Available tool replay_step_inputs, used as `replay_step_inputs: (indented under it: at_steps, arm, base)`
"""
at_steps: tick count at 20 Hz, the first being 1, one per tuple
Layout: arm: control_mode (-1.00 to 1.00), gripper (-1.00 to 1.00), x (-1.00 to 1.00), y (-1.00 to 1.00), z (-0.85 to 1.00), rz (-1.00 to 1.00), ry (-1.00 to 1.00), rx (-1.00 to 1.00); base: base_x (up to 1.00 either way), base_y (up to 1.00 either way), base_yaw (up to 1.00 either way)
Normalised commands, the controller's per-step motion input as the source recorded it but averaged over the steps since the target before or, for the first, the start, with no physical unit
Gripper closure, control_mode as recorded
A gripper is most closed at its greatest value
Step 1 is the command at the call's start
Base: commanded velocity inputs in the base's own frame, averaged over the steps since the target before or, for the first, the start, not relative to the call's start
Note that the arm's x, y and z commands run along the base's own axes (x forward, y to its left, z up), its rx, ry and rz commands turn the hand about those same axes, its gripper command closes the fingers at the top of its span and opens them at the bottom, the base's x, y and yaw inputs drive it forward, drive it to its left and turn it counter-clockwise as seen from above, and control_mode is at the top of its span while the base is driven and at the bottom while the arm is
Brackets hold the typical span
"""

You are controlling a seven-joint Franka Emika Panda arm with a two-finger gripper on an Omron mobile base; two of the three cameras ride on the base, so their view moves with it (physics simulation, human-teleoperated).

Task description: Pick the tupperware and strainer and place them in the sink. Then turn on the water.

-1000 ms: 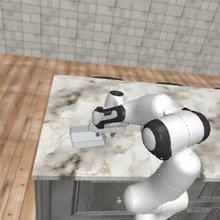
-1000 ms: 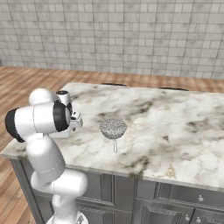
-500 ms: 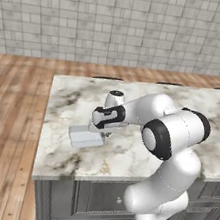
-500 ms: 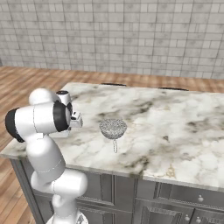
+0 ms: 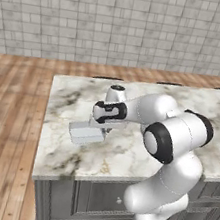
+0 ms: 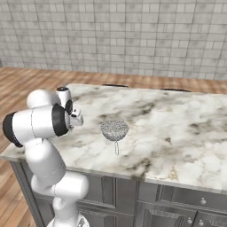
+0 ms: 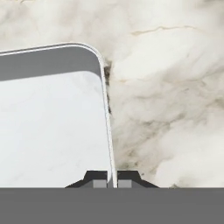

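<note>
The tupperware [image 5: 85, 132] is a pale flat rectangular container held just above the marble island counter near its left end. My gripper [image 5: 104, 130] reaches down at its right edge. In the hand view the thin rim of the tupperware [image 7: 52, 127] runs between the two dark fingertips, and my gripper [image 7: 113, 181] is shut on that rim. The strainer [image 6: 115, 130], a round silver mesh bowl with a thin wire handle pointing toward the front edge, rests on the counter to the right of the arm. The sink is out of view, and no water shows.
The marble counter [image 5: 124, 155] ends close to the left of the tupperware and drops to the wooden floor [image 5: 7, 130]. A tiled wall [image 5: 121, 22] stands behind. Grey cabinet fronts [image 6: 146, 199] run below the counter.
The fingers have closed on the tupperware's right rim. The arm and the tupperware have risen a little; the strainer stays where it was.
</note>
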Motion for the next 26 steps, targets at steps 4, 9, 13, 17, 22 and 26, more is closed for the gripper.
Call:
replay_step_inputs:
  at_steps: [4,9,13,17,22,26]
  arm:
    - [-1.0,1.0,-0.21,-0.04,0.75,0.0,0.0,0.02]
    - [-1.0,1.0,-0.53,-0.21,0.8,0.0,0.0,0.05]
    - [-1.0,1.0,-0.5,-0.28,0.81,0.0,-0.01,0.05]
    - [-1.0,1.0,-0.3,-0.3,0.73,0.0,0.0,0.01]
    - [-1.0,1.0,-0.42,-0.32,0.54,0.0,0.0,0.0]
    - [-1.0,1.0,-0.39,-0.34,0.38,0.0,0.0,0.0]
  base:
    - [0.0,0.0,0.0]
    - [0.0,0.0,0.0]
    - [0.0,0.0,0.0]
    - [0.0,0.0,0.0]
    - [0.0,0.0,0.0]
    - [0.0,0.0,0.0]
